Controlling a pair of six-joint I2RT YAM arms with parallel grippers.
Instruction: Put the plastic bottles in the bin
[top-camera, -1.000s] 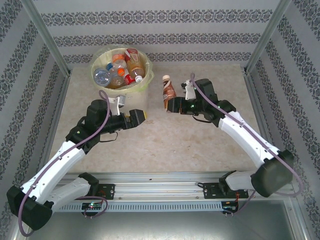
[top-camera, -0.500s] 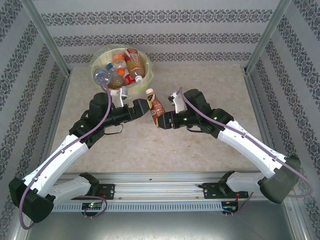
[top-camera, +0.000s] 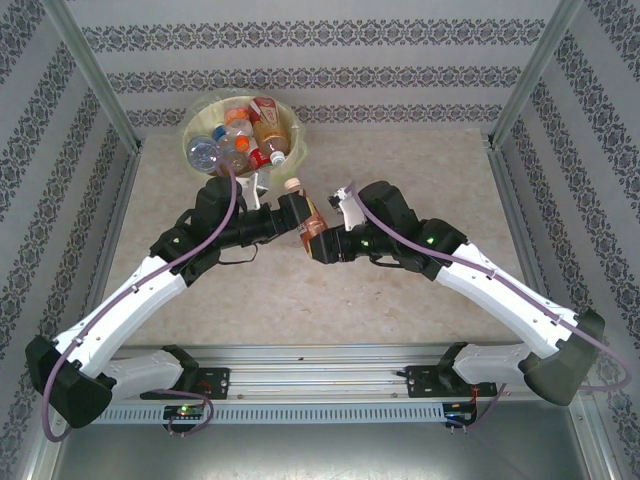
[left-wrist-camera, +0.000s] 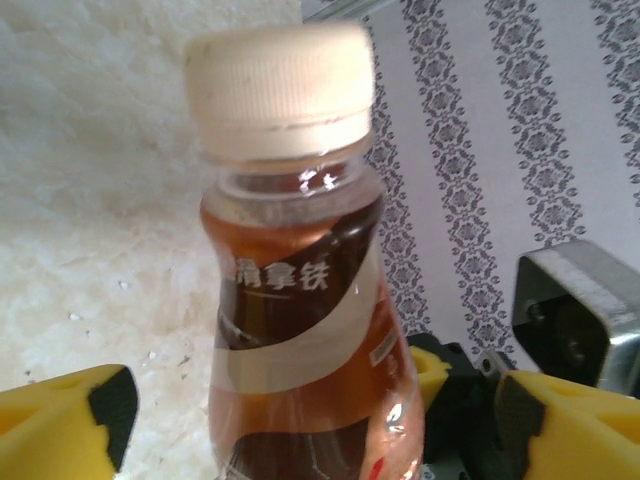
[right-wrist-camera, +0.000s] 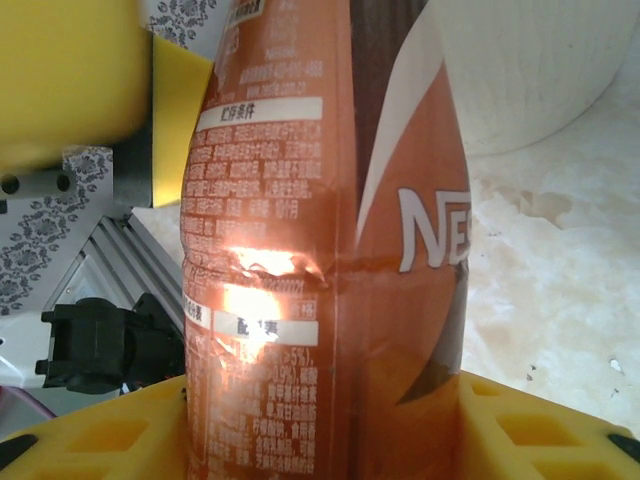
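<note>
Bottle (top-camera: 305, 213): brown drink, cream cap (left-wrist-camera: 280, 90), brown-and-white label; sitting tilted between the two grippers near mid-table, its cap leaning toward the bin, outside it.
Right gripper (top-camera: 320, 243): clamping the bottle's lower body; yellow fingers (right-wrist-camera: 540, 430) are pressing on both sides of the label, which is creasing at its middle.
Left gripper (left-wrist-camera: 310, 440): coming at the bottle from the other side; yellow fingers (left-wrist-camera: 65, 420) are standing wide and straddling it below the shoulder, with a gap showing on the left side, so they are not gripping it.
Bin (top-camera: 296, 148): pale yellow, bag-lined, standing at the far left of the table (top-camera: 400, 310), just beyond the left wrist.
Bottles (top-camera: 240, 140): several lying inside the bin, red, orange and blue showing among them.
Arms: both reaching inward from the near edge, meeting just in front of the bin.
</note>
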